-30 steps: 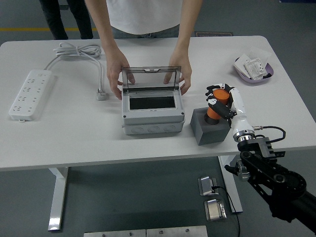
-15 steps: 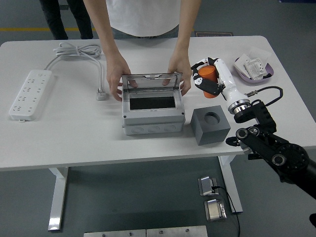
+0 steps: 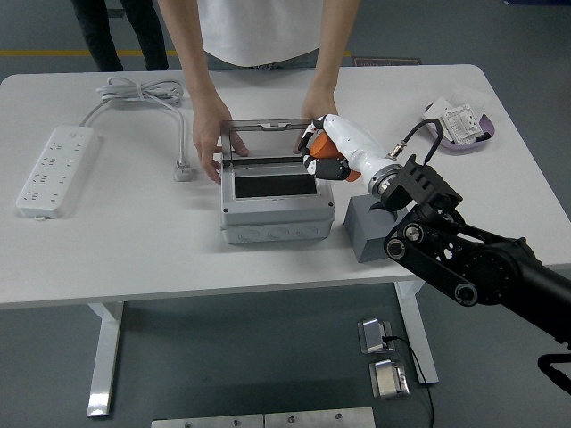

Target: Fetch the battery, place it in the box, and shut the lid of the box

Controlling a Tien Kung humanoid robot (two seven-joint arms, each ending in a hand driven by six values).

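My right hand (image 3: 323, 156) is wrapped round the orange battery (image 3: 316, 142) above the box (image 3: 275, 205). It looks rigid and smooth, so I'd grip its sides firmly.

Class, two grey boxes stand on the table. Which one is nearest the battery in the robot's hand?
The larger grey box with the raised clear lid; the right hand holds the orange battery over its right end. The small grey block sits farther right.

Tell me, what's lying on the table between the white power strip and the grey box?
In the head view, only the strip's plug and white cable lie between power strip and box.
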